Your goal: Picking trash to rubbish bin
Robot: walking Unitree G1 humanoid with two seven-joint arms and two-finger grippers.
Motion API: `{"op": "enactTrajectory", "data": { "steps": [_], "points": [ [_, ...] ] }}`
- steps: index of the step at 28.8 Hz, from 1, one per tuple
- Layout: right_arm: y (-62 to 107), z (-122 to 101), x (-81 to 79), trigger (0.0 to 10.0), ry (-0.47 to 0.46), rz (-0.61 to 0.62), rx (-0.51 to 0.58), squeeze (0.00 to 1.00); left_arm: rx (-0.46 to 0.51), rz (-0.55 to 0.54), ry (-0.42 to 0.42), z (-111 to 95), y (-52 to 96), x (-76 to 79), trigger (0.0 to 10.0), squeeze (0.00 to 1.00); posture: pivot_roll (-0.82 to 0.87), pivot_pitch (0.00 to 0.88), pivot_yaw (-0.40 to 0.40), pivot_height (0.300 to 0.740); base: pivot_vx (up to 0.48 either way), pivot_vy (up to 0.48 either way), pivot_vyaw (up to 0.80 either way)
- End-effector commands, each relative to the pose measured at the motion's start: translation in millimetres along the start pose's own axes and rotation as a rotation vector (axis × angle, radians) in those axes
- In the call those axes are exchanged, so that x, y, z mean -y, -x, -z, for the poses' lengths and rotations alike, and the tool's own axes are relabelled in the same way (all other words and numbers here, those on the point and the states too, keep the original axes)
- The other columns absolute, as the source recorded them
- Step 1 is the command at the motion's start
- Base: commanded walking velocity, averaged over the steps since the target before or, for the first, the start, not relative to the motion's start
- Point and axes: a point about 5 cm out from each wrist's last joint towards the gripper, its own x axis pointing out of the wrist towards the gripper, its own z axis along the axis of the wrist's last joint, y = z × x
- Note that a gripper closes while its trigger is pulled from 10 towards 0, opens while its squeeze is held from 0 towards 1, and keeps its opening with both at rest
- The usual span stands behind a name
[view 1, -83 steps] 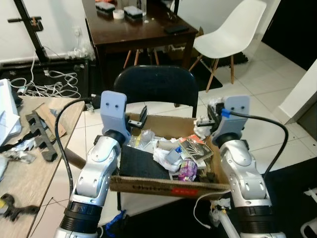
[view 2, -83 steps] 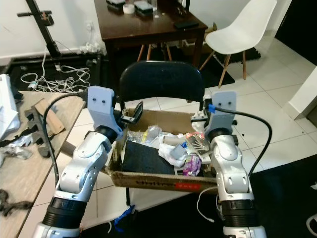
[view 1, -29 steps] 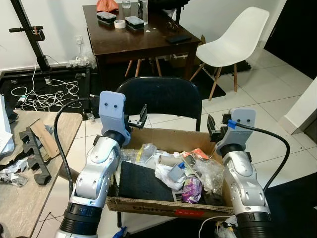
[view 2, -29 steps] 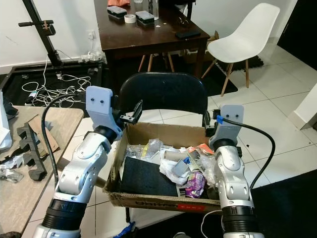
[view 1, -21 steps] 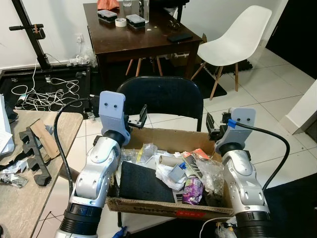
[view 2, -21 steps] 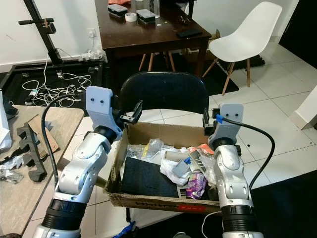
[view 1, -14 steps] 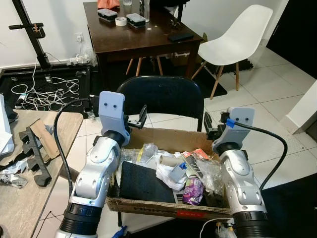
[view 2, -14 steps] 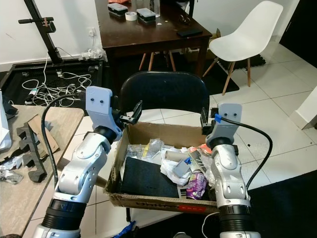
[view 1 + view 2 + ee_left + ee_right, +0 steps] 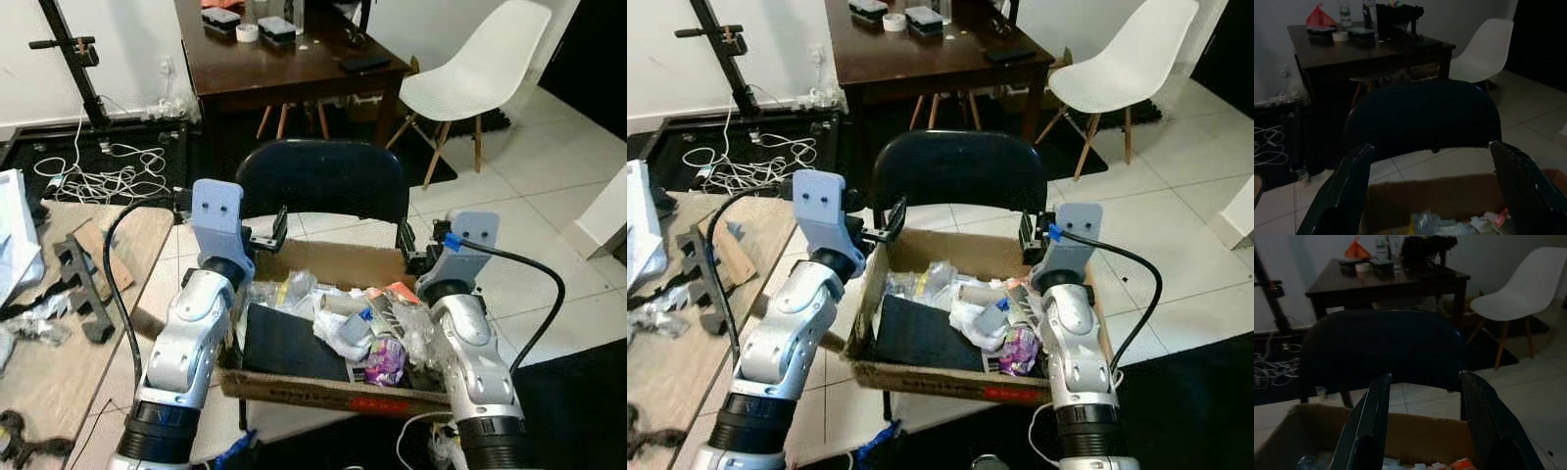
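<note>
Trash-filled cardboard box (image 9: 323, 390) sits on black chair (image 9: 323, 181).

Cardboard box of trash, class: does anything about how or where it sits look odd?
Yes. The cardboard box sits on the seat of a black chair, not the floor, and its front overhangs the seat. The left gripper and right gripper hover open at its back corners, holding nothing.

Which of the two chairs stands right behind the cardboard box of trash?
The dark padded chair, its backrest just beyond the cardboard box. The white plastic chair stands farther off, beside the dark wooden table.
</note>
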Motion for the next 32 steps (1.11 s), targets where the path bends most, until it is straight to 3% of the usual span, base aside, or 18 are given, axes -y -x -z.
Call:
{"op": "enactTrajectory", "data": {
  "steps": [1,32],
  "points": [
    [0.2,-1.8,-2.0,10.0,-0.007,-0.006,0.003,0.0,-0.011,0.01,0.013,1.4,0.4,1.7,10.0,0.0,-0.01,0.138,0.003,0.74,-0.349,0.0,0.0],
    [2.1,0.4,-7.1,10.0,-0.02,-0.017,-0.012,0.0,-0.021,0.02,0.009,1.5,1.5,2.2,10.0,0.0,0.0,0.145,0.009,0.74,-0.343,0.0,0.0]
  ]
}}
